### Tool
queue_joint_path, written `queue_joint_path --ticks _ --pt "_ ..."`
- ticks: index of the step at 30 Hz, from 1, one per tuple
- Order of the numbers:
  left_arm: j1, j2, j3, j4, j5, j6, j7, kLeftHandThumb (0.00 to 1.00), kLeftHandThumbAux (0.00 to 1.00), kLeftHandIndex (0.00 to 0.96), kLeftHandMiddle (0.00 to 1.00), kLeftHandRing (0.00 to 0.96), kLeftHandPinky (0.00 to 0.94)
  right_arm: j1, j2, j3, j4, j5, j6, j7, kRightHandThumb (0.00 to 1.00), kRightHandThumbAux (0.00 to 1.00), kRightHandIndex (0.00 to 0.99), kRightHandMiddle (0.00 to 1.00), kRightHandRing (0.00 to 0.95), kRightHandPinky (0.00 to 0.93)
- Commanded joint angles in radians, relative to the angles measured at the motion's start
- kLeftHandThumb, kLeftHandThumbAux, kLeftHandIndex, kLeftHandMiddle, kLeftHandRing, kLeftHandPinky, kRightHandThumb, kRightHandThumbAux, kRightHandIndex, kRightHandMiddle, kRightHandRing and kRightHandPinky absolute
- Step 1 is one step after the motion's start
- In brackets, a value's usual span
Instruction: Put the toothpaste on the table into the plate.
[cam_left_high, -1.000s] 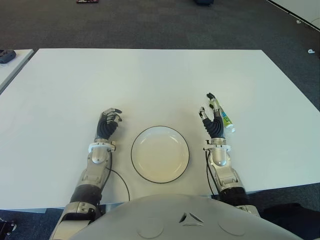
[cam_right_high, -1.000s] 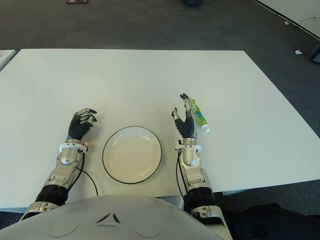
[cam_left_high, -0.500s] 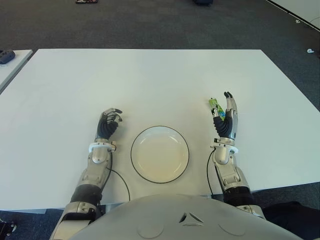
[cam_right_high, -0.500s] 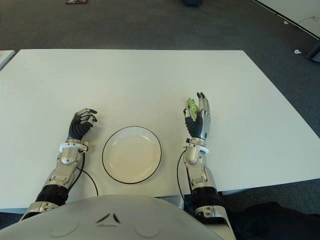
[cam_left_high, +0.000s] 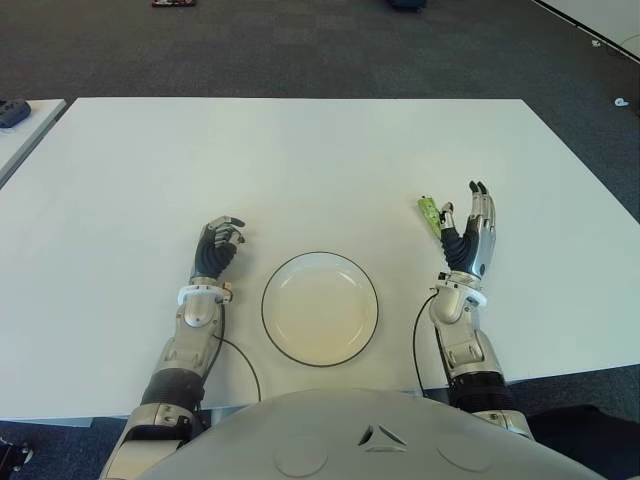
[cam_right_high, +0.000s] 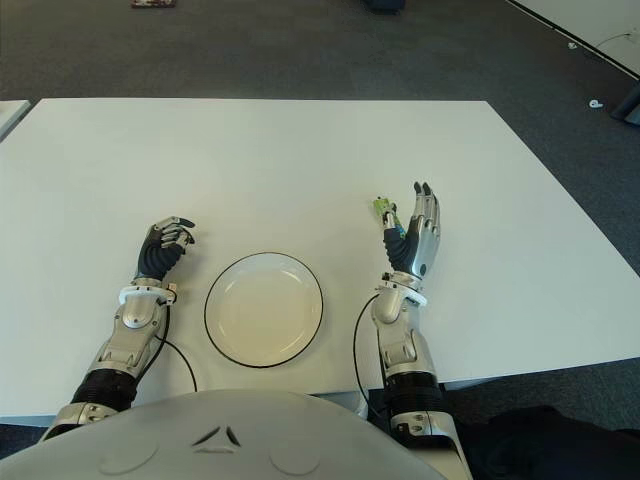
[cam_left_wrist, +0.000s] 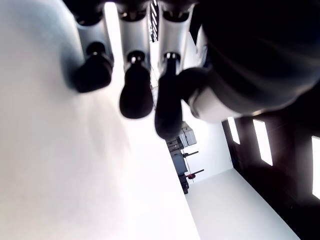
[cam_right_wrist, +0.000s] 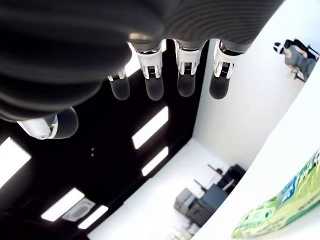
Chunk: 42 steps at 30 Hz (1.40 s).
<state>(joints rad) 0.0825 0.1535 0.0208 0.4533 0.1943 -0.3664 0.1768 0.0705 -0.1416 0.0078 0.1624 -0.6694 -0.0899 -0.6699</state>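
Note:
The toothpaste (cam_left_high: 428, 211) is a green and white tube lying on the white table (cam_left_high: 300, 170), right of the plate; only its far end shows past my right hand. The right wrist view shows the tube (cam_right_wrist: 285, 210) flat on the table below the hand. My right hand (cam_left_high: 470, 215) is raised just right of the tube, open, fingers straight and spread, holding nothing. The white plate (cam_left_high: 320, 310) with a dark rim sits empty at the front centre. My left hand (cam_left_high: 218, 243) shows left of the plate, fingers curled, nothing in it.
The table's front edge runs just behind my forearms. A thin black cable (cam_left_high: 240, 355) loops by my left forearm. A second table with a dark object (cam_left_high: 12, 112) stands at the far left. Dark carpet surrounds the table.
My right hand has swung rightward from the tube's left side to just right of it, hiding part of the tube, and has stayed open. The left hand and plate have not moved.

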Motion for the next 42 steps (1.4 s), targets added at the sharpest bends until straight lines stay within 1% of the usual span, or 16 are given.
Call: queue_joint_path --ticks 1,8,14,18,24,29,30,36,40,42 --pt "0.010 -0.006 -0.005 0.031 -0.003 0.020 -0.008 0.706 0.719 0.434 0.740 0.767 0.770 -0.014 -0.008 -0.005 -0.009 -0.021 0.087 0.011 0.613 0.195 0.000 0.000 0.000 0.000" --pt "0.010 -0.007 -0.004 0.031 -0.005 0.015 -0.008 0.707 0.719 0.434 0.745 0.776 0.791 -0.026 -0.008 0.006 -0.029 -0.053 0.251 0.065 0.641 0.177 0.000 0.000 0.000 0.000" --pt "0.007 -0.007 -0.003 0.036 -0.007 0.015 -0.010 0.707 0.719 0.434 0.744 0.771 0.775 -0.028 -0.012 0.022 -0.062 -0.061 0.344 0.118 0.647 0.162 0.000 0.000 0.000 0.000" --pt "0.008 -0.008 -0.002 0.038 -0.011 0.013 -0.013 0.707 0.719 0.434 0.738 0.766 0.768 -0.033 -0.020 0.043 -0.094 -0.086 0.460 0.215 0.642 0.142 0.000 0.000 0.000 0.000" --pt "0.013 -0.012 -0.002 0.031 -0.014 0.019 -0.007 0.707 0.719 0.434 0.720 0.744 0.727 -0.040 -0.049 0.079 -0.121 -0.113 0.572 0.331 0.625 0.128 0.000 0.000 0.000 0.000" --pt "0.015 -0.018 0.001 0.024 -0.014 0.028 -0.001 0.706 0.719 0.434 0.712 0.734 0.724 -0.058 -0.073 0.103 -0.114 -0.117 0.633 0.412 0.598 0.127 0.000 0.000 0.000 0.000" --pt "0.016 -0.019 0.001 0.021 -0.013 0.032 0.000 0.706 0.719 0.434 0.711 0.733 0.726 -0.068 -0.077 0.105 -0.097 -0.113 0.638 0.420 0.593 0.126 0.000 0.000 0.000 0.000" --pt "0.021 -0.023 0.002 0.008 -0.009 0.045 0.002 0.706 0.719 0.434 0.715 0.740 0.749 -0.104 -0.098 0.125 -0.024 -0.110 0.668 0.450 0.569 0.119 0.000 0.000 0.000 0.000" --pt "0.024 -0.023 0.002 0.003 -0.008 0.050 0.001 0.706 0.719 0.434 0.717 0.744 0.752 -0.121 -0.111 0.144 0.004 -0.115 0.691 0.469 0.559 0.115 0.000 0.000 0.000 0.000" --pt "0.024 -0.022 0.001 0.001 -0.007 0.051 0.001 0.706 0.719 0.434 0.715 0.741 0.743 -0.144 -0.117 0.151 0.053 -0.110 0.687 0.466 0.554 0.113 0.000 0.000 0.000 0.000"
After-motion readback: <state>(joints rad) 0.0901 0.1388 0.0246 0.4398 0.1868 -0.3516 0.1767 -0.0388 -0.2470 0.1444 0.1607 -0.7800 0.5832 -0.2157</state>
